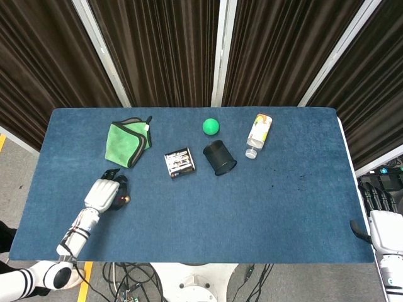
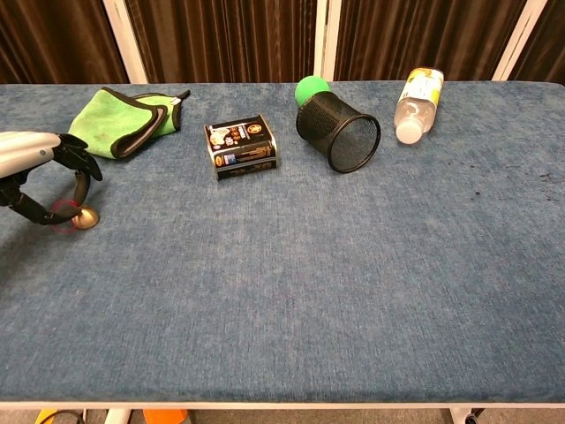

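- Covering the tabletop (image 1: pixel 264 207), blue cloth; dark curtains (image 1: pixel 164 50) hang behind.
- Left hand (image 1: pixel 102 193) pinches a small brass bell (image 2: pixel 85 217) resting on it.
- Right hand (image 1: pixel 381 217) hangs off the edge, grip unclear.

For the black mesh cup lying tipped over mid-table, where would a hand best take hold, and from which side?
Grip the black mesh cup across its round wall near the open rim, coming down from above. It lies on its side, mouth toward the front edge and slightly right, so the wall is exposed on top. The green ball sits just behind its base, so approaching from the back looks crowded.
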`<state>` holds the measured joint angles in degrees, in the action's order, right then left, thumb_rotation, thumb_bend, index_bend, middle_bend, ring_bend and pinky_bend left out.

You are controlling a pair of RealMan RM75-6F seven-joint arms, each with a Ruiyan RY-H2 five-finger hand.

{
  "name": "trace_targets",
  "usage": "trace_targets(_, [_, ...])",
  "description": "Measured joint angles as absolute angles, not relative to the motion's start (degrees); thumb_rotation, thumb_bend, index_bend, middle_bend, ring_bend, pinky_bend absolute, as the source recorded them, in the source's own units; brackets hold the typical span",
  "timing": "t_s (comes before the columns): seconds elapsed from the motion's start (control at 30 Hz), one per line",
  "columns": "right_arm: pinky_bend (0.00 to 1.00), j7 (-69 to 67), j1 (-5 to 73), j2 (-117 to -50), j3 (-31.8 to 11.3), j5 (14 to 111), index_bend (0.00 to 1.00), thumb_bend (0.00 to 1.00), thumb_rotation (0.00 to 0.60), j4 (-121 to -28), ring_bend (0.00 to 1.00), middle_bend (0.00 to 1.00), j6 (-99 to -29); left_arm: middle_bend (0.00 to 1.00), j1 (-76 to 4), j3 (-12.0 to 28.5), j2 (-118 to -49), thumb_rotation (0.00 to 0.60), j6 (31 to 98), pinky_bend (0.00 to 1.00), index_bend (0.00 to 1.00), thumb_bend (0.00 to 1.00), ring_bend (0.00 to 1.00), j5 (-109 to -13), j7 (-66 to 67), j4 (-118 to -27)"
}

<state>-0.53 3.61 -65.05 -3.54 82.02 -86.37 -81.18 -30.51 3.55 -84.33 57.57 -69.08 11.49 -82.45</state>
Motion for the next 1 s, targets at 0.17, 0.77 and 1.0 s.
trace_targets(0.17, [0.00,-0.67,3.62,-65.20,-3.51,81.99,0.00,0.24,0.600,-86.07,0.00,0.00,-81.09,0.17,-30.62,3.44,-83.83,0.600,56.82,0.08,0.34,0.46,0.05,-69.75,10.62,-82.79])
trace_targets(0.77, [0.00,-1.55,3.54,-64.93,-3.66,82.96,0.00,0.24,0.600,-86.32,0.00,0.00,-82.14,0.09,-23.57,1.61,-76.15,0.600,70.98,0.06,0.07,0.25,0.01,-76.90,8.65,-89.44])
trace_targets(1.0, [0.00,-1.93,3.70,-65.95,-3.18,84.18,0.00,0.24,0.600,-85.78,0.00,0.00,-82.25,0.09,-13.15,-2.23,-74.63,0.600,85.13,0.06,0.07,0.14,0.01,-82.26,5.79,-84.83])
